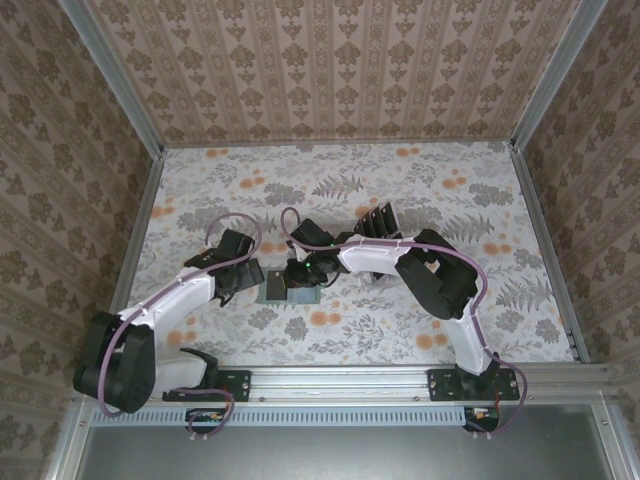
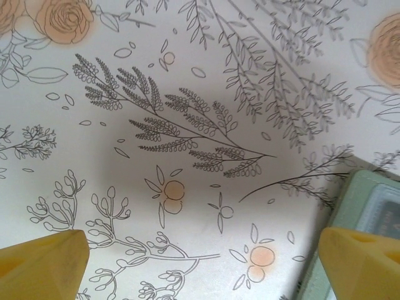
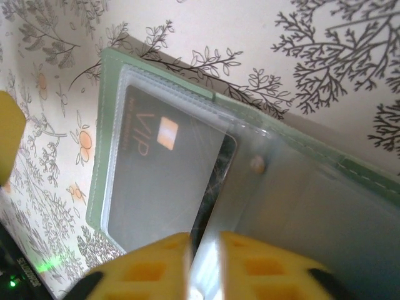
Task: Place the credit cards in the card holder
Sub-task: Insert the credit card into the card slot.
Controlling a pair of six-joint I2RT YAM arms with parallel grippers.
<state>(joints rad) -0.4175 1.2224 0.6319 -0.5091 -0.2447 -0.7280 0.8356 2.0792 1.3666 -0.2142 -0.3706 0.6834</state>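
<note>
Table cover (image 2: 187, 75): white, grey line-drawn ferns and twigs, pale orange roses and berries.
Card holder (image 3: 99, 162): grey-green, lighter stitching, cloudy clear pocket.
Credit card (image 3: 156, 187): black, orange-copper square, lettering perhaps gold, dulled by plastic.
Right gripper (image 3: 204, 240), left gripper (image 2: 203, 250): yellow fingers.
Walls (image 1: 340, 70): beige-brown damask, striped.
Arms (image 1: 175, 295): white and black, purple cables.

Soft, even light from above; the arms (image 1: 380, 258) throw faint shadows on the bench (image 1: 400, 335). A broad dim shadow darkens the left wrist view's middle. Glare whitens the clear pocket of the card holder (image 3: 103, 137); the near yellow fingers (image 3: 150, 269) blur.
</note>
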